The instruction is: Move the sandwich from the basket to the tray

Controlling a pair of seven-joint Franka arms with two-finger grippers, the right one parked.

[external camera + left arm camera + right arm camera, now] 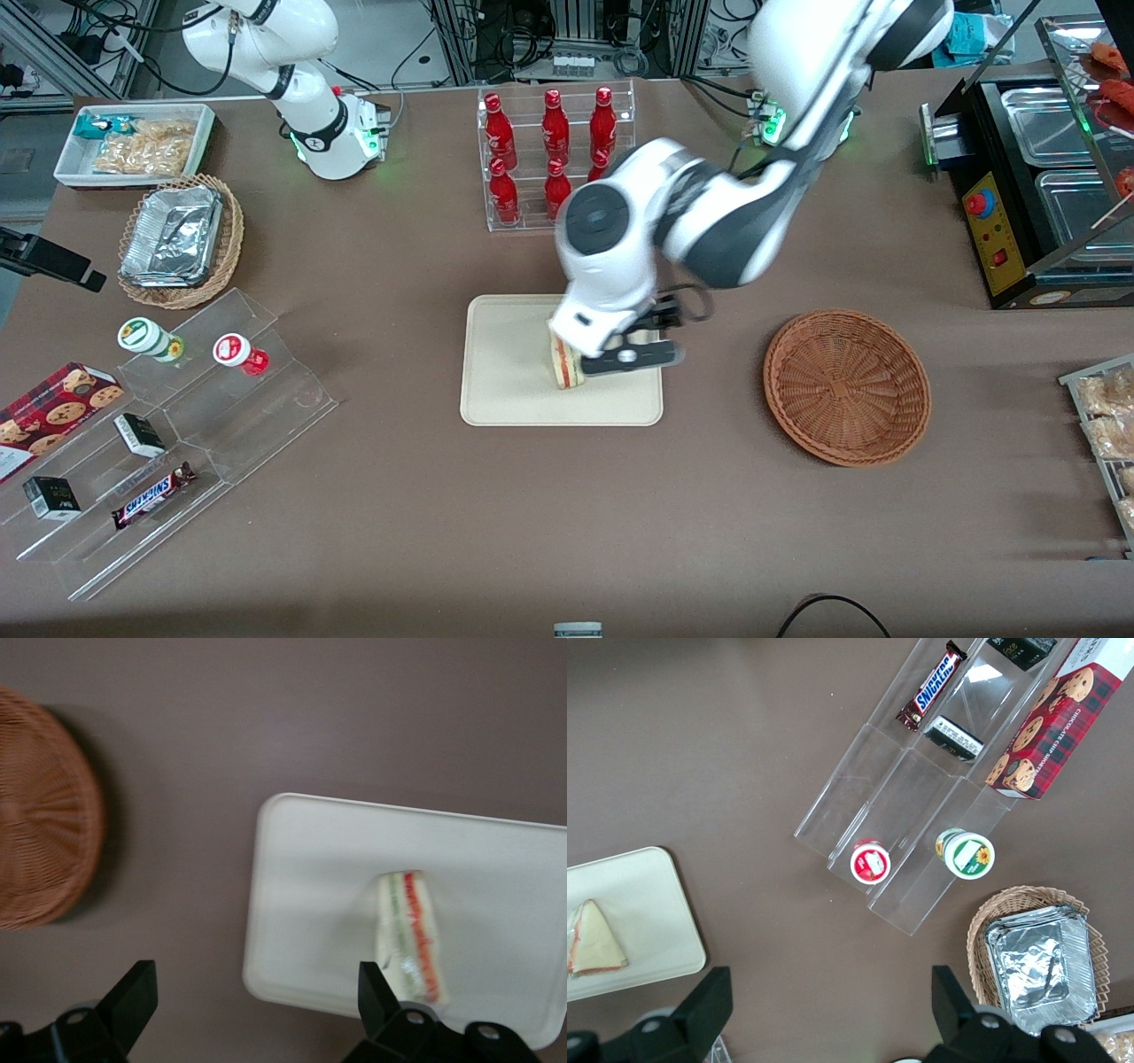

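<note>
The sandwich (565,365) (409,935) (594,939), a pale wedge with red and green filling, rests on the cream tray (505,372) (319,868) (651,904), free of the fingers. My left gripper (631,356) (257,983) hovers well above the tray, beside the sandwich on the side toward the working arm's end. It is open wide with nothing between its black fingers (133,992). The round reddish-brown wicker basket (846,385) (40,850) sits empty on the table, farther toward the working arm's end.
A clear rack of red bottles (554,159) stands farther from the front camera than the tray. Toward the parked arm's end are a stepped clear display with snacks (177,443), a tan wicker basket with foil trays (177,239) and a white bin (133,142). A black warmer (1036,177) stands at the working arm's end.
</note>
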